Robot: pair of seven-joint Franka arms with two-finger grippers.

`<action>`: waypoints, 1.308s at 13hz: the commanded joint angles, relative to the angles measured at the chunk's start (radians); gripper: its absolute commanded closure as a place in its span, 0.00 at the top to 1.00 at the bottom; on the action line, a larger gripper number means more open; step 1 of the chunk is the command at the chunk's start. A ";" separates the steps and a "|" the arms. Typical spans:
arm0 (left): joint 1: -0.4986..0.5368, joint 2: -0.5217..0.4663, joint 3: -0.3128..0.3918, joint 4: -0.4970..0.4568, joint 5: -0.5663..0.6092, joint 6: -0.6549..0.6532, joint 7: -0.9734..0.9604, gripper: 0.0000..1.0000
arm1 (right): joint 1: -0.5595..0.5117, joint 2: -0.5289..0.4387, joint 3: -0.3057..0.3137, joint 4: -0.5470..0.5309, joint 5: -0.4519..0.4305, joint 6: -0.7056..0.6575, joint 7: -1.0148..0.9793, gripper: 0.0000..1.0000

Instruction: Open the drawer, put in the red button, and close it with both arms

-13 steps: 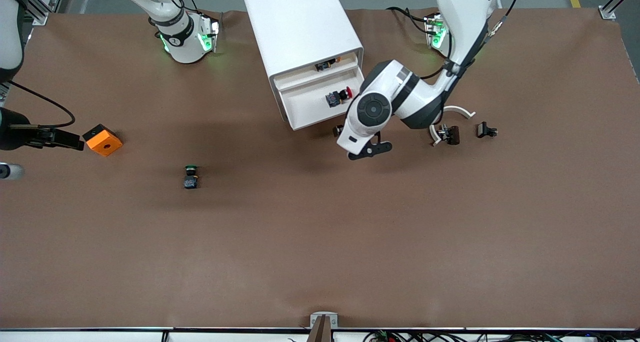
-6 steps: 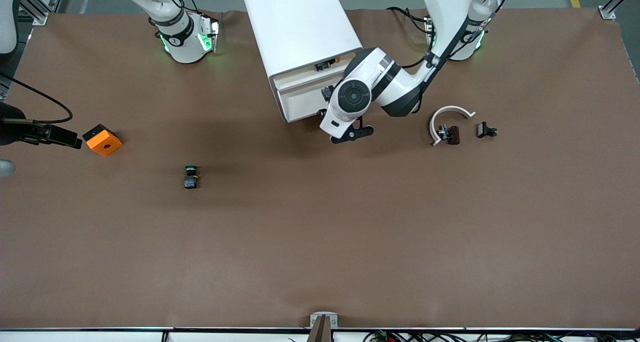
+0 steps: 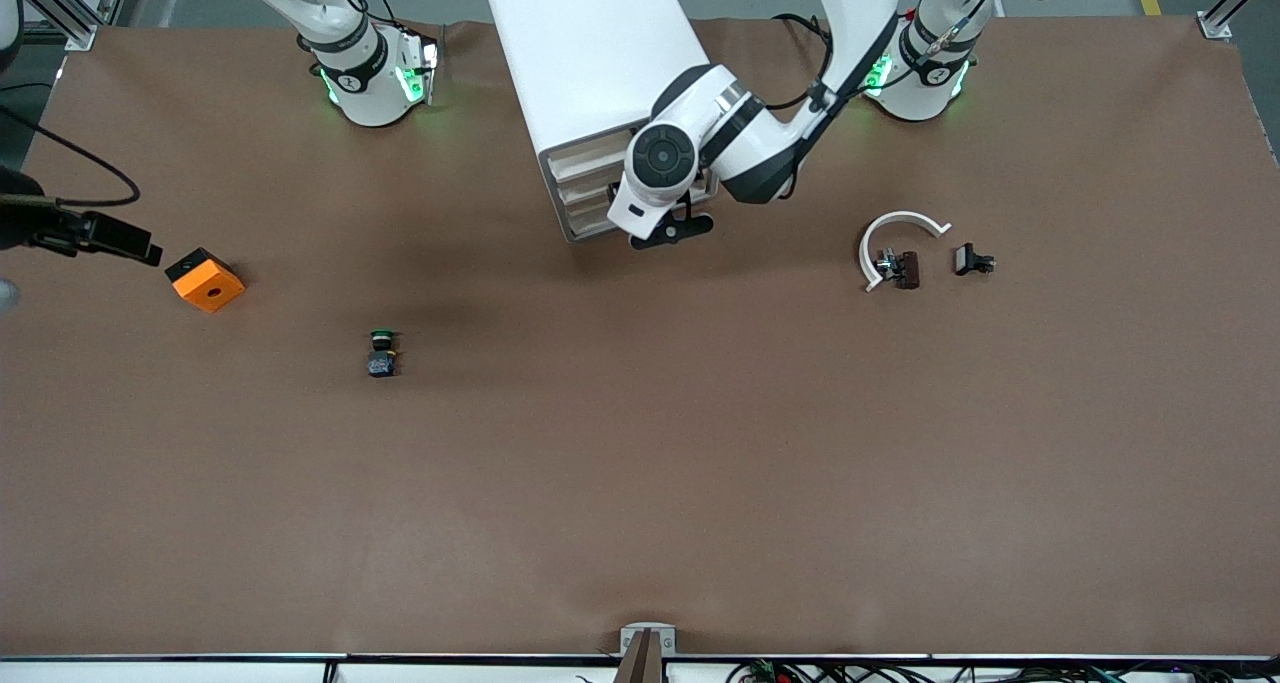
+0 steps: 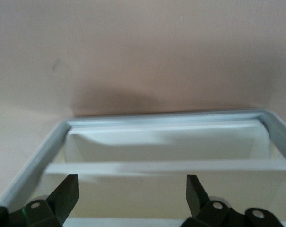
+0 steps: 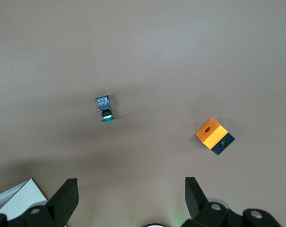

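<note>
The white cabinet [image 3: 598,63] stands at the table's back, between the two arm bases. Its slat-like drawer fronts [image 3: 585,189] look about level with one another, so the drawer [image 4: 167,166] is pushed in. The red button is hidden. My left gripper [image 3: 668,229] is low, right in front of those fronts, and stands open [image 4: 132,194] with nothing between its fingers. My right gripper [image 3: 118,240] hangs high over the right arm's end of the table, beside the orange block. It is open [image 5: 131,198] and holds nothing.
A green-capped button [image 3: 381,353] lies on the brown table, also in the right wrist view [image 5: 105,109]. An orange block [image 3: 205,279] sits near the right arm's end. A white arc piece [image 3: 898,227] and black clips [image 3: 972,259] lie toward the left arm's end.
My left arm has swept toward the cabinet and pushed the open drawer in; the red button inside has gone out of sight. My right gripper has drifted slightly away from the orange block.
</note>
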State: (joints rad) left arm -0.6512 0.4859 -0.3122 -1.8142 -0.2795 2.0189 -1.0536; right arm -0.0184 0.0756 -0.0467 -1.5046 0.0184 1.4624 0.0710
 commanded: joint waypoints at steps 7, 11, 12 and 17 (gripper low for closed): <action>0.083 -0.026 -0.007 -0.014 -0.052 0.001 -0.040 1.00 | 0.015 -0.322 0.008 -0.318 -0.001 0.134 0.009 1.00; 0.206 -0.059 -0.001 0.032 -0.024 -0.054 -0.037 1.00 | 0.020 -0.372 0.004 -0.439 -0.003 0.232 0.010 1.00; 0.241 -0.082 -0.001 0.035 0.017 -0.084 -0.037 1.00 | 0.021 -0.372 0.005 -0.436 -0.003 0.236 0.010 1.00; 0.428 -0.200 -0.005 0.093 0.160 -0.250 -0.017 1.00 | 0.031 -0.309 0.010 -0.321 -0.002 0.237 0.013 1.00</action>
State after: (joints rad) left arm -0.2704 0.3402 -0.3074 -1.7322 -0.1676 1.8133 -1.0784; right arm -0.0032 -0.2588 -0.0354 -1.8755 0.0179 1.7095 0.0710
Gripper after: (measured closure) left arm 0.000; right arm 0.000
